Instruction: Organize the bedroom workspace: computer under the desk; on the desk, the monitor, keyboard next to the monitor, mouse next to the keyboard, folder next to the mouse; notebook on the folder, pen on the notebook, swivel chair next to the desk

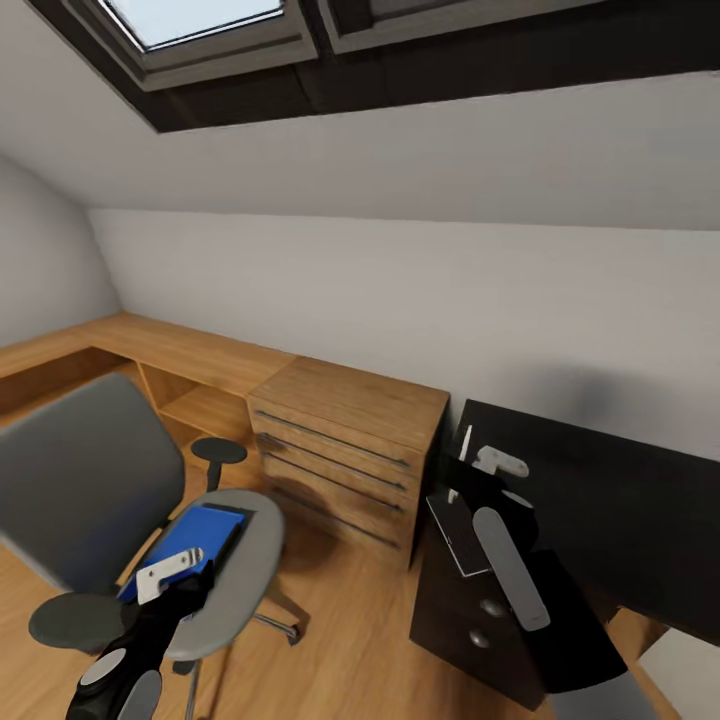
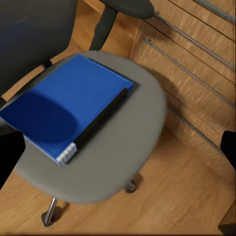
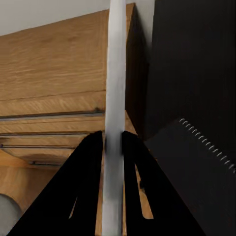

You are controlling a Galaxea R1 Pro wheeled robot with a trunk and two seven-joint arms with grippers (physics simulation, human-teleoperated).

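Note:
The blue folder (image 1: 195, 540) (image 2: 64, 110) lies flat on the grey seat of the swivel chair (image 1: 250, 560) (image 2: 132, 147). My left gripper (image 1: 170, 582) (image 2: 118, 150) hovers just above the folder, open, its black fingertips (image 2: 10, 155) spread wide with nothing between them. My right gripper (image 1: 462, 472) (image 3: 114, 142) is shut on the pen (image 1: 465, 442) (image 3: 115, 98), a thin white stick held upright over the left end of the glossy black desk (image 1: 610, 520) (image 3: 196, 59). The dark notebook (image 1: 458, 538) (image 3: 196, 182), spiral-edged, lies just below that gripper.
A light-wood drawer chest (image 1: 345, 450) (image 2: 196, 83) stands between the chair and the desk. A black drawer cabinet (image 1: 470, 615) sits under the desk's left end. A low wooden shelf (image 1: 150, 350) runs along the sloped wall. Oak floor (image 1: 350, 620) lies open between chair and cabinet.

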